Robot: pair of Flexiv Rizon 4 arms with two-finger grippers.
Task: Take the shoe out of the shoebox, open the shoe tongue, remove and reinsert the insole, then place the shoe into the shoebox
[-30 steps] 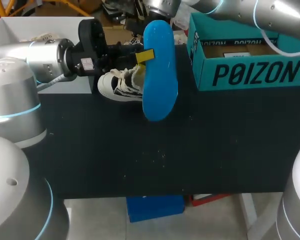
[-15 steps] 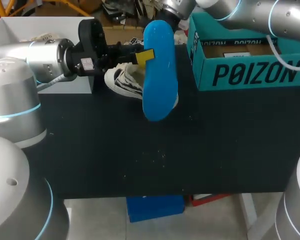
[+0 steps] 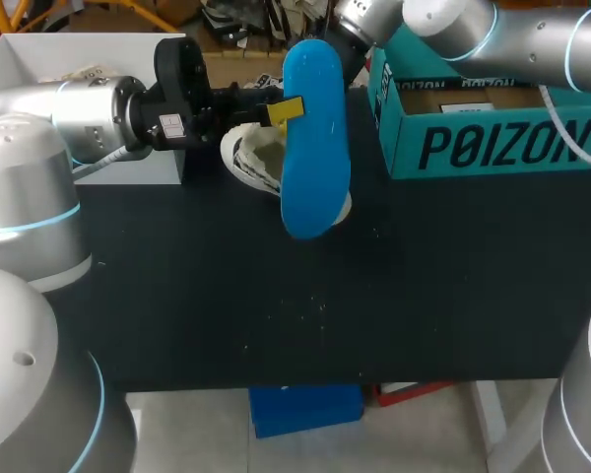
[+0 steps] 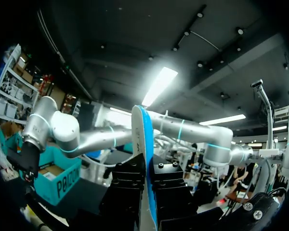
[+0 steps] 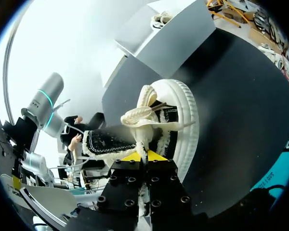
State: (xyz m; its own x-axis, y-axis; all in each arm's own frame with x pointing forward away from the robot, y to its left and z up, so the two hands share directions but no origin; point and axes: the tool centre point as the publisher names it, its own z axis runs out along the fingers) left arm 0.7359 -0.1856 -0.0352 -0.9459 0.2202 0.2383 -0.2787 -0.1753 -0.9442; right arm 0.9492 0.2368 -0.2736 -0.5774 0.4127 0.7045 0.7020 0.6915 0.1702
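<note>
Two grippers, one shoe, one insole

One blue insole (image 3: pixel 315 148) stands upright above the black table (image 3: pixel 374 315), pinched at its edge by the left gripper (image 3: pixel 288 109). Just behind it, the right gripper (image 5: pixel 144 156) is clamped on the tongue (image 5: pixel 139 113) of the single black-and-white shoe (image 3: pixel 254 158). The shoe is outside the one teal shoebox (image 3: pixel 492 138), which sits open at the far right. One white box (image 3: pixel 39 59) sits far left.

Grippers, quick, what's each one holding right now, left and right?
Left gripper: shut on the blue insole, gripped at its edge.
Right gripper: shut on the shoe, pinching cream fabric at its opening.
</note>
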